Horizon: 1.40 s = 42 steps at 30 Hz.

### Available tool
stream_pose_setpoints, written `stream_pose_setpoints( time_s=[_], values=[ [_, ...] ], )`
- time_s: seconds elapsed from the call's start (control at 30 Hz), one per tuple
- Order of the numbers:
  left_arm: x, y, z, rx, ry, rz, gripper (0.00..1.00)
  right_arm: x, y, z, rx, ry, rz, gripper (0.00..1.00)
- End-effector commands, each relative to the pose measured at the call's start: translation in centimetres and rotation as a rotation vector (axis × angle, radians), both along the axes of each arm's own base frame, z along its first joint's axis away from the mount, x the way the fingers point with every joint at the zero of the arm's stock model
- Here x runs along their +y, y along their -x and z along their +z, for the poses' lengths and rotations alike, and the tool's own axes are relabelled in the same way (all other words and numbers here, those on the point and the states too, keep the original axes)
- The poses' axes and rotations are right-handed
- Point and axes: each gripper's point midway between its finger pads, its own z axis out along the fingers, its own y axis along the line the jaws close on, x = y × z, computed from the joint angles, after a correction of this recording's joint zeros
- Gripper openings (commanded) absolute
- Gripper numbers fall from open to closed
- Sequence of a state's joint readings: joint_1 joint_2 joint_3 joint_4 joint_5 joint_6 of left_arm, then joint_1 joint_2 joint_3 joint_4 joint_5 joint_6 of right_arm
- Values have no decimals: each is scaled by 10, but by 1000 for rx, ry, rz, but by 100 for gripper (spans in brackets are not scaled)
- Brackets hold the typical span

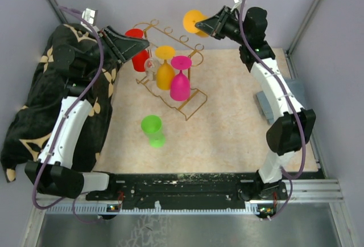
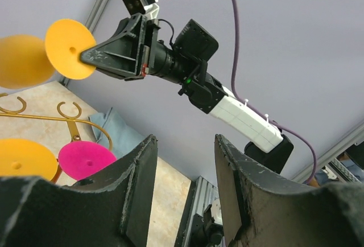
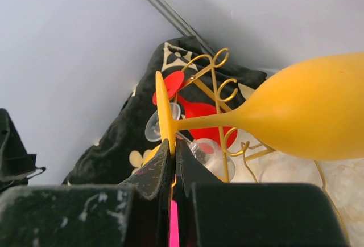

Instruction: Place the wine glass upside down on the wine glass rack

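Note:
My right gripper (image 1: 208, 26) (image 3: 173, 151) is shut on the rim of the round foot (image 3: 165, 107) of an orange wine glass (image 1: 195, 20). The glass is held sideways in the air behind the rack, its bowl (image 3: 310, 116) pointing away from the fingers. The gold wire wine glass rack (image 1: 170, 33) (image 3: 219, 85) stands at the back of the mat. A red (image 1: 136, 53), a clear (image 1: 151, 68), an orange (image 1: 165, 70) and a pink glass (image 1: 180, 85) hang in it upside down. My left gripper (image 1: 142, 45) (image 2: 182, 167) hovers open and empty at the rack's left end.
A green wine glass (image 1: 152, 130) stands upright on the beige mat (image 1: 227, 133) in front of the rack. A black flower-patterned cloth (image 1: 28, 110) is heaped along the left side. A grey-blue folded cloth (image 1: 265, 103) sits at the right edge, under my right arm.

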<state>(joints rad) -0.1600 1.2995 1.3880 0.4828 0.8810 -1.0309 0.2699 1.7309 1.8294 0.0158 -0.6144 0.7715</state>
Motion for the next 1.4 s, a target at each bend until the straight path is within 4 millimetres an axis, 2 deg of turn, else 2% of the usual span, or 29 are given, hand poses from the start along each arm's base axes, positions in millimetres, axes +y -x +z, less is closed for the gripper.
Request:
stream_pose_setpoints(
  time_s=[0.0,0.4,0.67,1.03,1.37],
  values=[
    [4,10,4,-31,-9,9,51,1,1,38,-101,-44,17,0],
    [6,9,4,-26,-5,13,51,8,-23,13,30,-75,34,0],
    [7,9,2,-22,-6,18,51,10,-26,4,112,-94,46,0],
    [8,9,1,-22,-4,26,51,16,-18,3,160,-125,98,0],
    [9,10,-1,-13,0,27,51,27,-13,-9,208,-95,128,0]
  ],
)
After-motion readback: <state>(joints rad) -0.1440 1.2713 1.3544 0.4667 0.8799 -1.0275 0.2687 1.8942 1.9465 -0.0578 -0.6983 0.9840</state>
